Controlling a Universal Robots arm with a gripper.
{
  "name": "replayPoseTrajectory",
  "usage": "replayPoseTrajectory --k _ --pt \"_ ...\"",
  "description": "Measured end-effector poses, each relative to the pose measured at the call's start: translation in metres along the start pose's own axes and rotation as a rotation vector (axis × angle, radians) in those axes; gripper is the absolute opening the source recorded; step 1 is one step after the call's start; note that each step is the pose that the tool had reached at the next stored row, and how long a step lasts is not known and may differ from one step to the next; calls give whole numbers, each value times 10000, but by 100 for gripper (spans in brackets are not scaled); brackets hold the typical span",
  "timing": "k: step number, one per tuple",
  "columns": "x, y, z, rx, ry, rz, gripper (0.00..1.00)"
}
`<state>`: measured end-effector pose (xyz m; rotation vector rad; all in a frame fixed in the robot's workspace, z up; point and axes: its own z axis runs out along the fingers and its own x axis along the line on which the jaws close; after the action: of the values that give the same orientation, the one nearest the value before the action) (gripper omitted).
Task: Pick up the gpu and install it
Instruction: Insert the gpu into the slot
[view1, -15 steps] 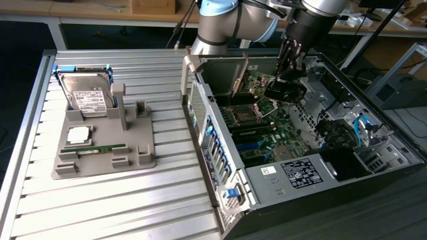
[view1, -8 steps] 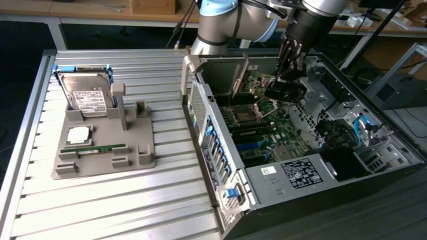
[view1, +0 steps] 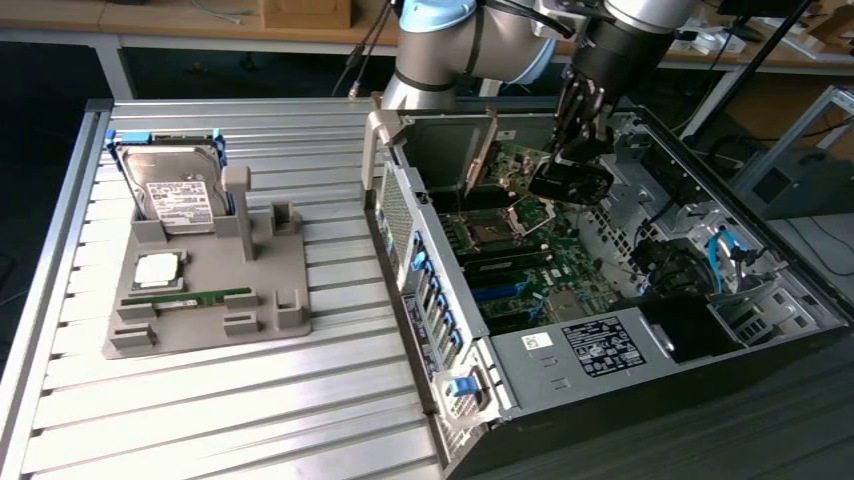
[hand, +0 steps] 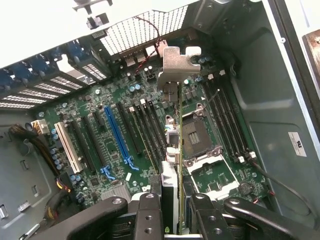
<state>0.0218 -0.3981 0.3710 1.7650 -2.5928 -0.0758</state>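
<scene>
Closest to the wrist camera, the gripper (hand: 176, 212) has its black fingers (hand: 149, 207) clamped on the gpu (hand: 176, 137), one on each face. The card runs edge-on away from them and ends in its silver bracket (hand: 176, 62). Beyond it lies the green motherboard (hand: 107, 150). The card is held above the board, over the strip between the black slots and the open CPU socket (hand: 197, 132). A blue slot (hand: 116, 132) and a white slot (hand: 67, 145) lie off to one side. Farthest is the perforated rear wall (hand: 140, 30).

Reading the exterior view as a dial, the slatted table (view1: 267, 410) lies nearest, at seven o'clock. The grey tray (view1: 200, 320) sits at nine, carrying a green memory stick (view1: 187, 297). Behind it, at ten, a silver hard drive (view1: 180, 195) is propped upright. The open computer case (view1: 694, 180) spans three to five, and the arm reaches down into it at one o'clock.
</scene>
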Motion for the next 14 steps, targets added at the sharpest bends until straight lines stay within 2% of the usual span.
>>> replayPoseTrajectory --k 14 --pt "-1 -3 1 -7 13 -323 27"
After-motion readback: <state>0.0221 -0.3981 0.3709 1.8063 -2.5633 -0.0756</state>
